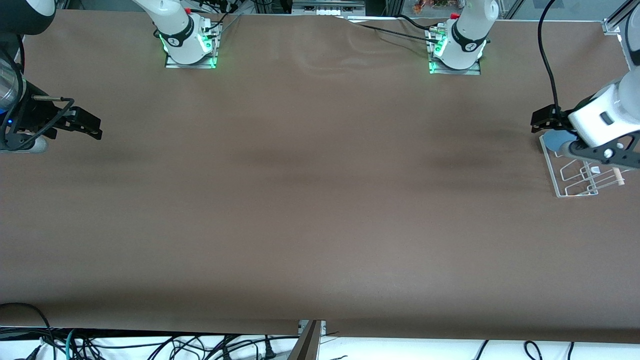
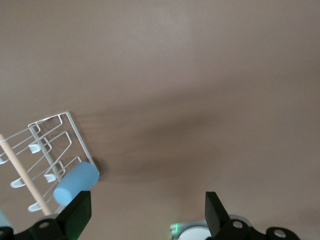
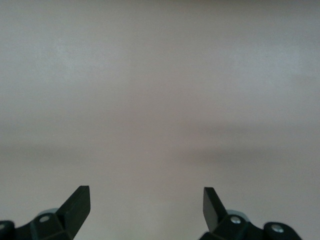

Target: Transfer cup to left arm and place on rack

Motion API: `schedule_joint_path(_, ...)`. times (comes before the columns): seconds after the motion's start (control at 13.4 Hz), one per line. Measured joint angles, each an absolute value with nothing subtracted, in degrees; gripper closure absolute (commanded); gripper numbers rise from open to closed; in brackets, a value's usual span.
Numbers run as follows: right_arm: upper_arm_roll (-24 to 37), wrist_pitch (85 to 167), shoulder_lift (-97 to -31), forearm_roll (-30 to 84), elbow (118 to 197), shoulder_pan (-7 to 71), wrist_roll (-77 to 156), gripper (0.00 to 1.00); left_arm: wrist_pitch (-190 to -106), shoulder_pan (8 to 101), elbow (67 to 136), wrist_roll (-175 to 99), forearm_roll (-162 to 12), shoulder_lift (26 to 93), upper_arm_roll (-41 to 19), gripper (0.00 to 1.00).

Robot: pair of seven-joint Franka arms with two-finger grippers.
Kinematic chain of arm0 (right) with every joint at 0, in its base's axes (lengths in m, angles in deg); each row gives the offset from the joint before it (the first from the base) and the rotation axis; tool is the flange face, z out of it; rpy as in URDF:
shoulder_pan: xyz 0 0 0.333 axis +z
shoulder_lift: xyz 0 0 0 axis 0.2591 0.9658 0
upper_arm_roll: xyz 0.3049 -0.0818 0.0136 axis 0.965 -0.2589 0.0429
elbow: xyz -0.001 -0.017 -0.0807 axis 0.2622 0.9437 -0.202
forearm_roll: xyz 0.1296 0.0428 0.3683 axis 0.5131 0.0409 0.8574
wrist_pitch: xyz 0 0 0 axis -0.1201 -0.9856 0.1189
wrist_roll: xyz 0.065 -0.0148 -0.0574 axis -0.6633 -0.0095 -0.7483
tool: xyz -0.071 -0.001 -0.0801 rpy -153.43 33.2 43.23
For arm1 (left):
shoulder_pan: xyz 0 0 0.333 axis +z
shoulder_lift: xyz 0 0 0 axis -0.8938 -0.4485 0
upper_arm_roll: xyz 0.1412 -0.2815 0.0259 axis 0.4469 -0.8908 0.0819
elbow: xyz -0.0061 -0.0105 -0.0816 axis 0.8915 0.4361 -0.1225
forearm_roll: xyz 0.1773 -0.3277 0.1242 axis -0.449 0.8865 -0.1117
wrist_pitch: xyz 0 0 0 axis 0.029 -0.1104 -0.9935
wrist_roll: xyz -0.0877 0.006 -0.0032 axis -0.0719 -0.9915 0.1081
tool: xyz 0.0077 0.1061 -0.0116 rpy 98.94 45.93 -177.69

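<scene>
The light-blue cup lies on its side on the end of the wire rack that is farther from the front camera, partly hidden by the left hand. In the left wrist view the cup rests on the rack beside one finger without being held. My left gripper is open and empty over the table at the rack's end; it also shows in the left wrist view. My right gripper is open and empty over bare table at the right arm's end, and shows in the right wrist view.
A pale wooden rod runs along the rack's side and shows in the left wrist view. The brown table stretches between the arms. Both arm bases stand along the edge farthest from the front camera.
</scene>
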State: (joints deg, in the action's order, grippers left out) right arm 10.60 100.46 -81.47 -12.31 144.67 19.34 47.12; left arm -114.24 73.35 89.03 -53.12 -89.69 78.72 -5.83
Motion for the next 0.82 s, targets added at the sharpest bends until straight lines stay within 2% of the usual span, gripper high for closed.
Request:
schedule_joint_path(0.15, 10.6, 100.5, -81.5, -12.3, 144.7, 19.3, 47.1, 0.0, -120.3, 72.9, 96.3, -53.1, -89.4, 83.4, -3.7, 0.0)
schedule_joint_path(0.37, 10.6, 100.5, -81.5, -12.3, 144.7, 19.3, 47.1, 0.0, -127.1, 71.8, 102.4, -51.1, -87.7, 87.3, -2.9, 0.0)
schedule_joint_path(0.6, 10.6, 100.5, -81.5, -12.3, 144.7, 19.3, 47.1, 0.0, -128.7, 69.4, 104.8, -40.2, -86.3, 90.9, -2.9, 0.0)
schedule_joint_path(0.82, 10.6, 100.5, -81.5, -12.3, 144.7, 19.3, 47.1, 0.0, -129.2, 68.5, 105.0, -36.9, -86.3, 91.5, -2.9, 0.0)
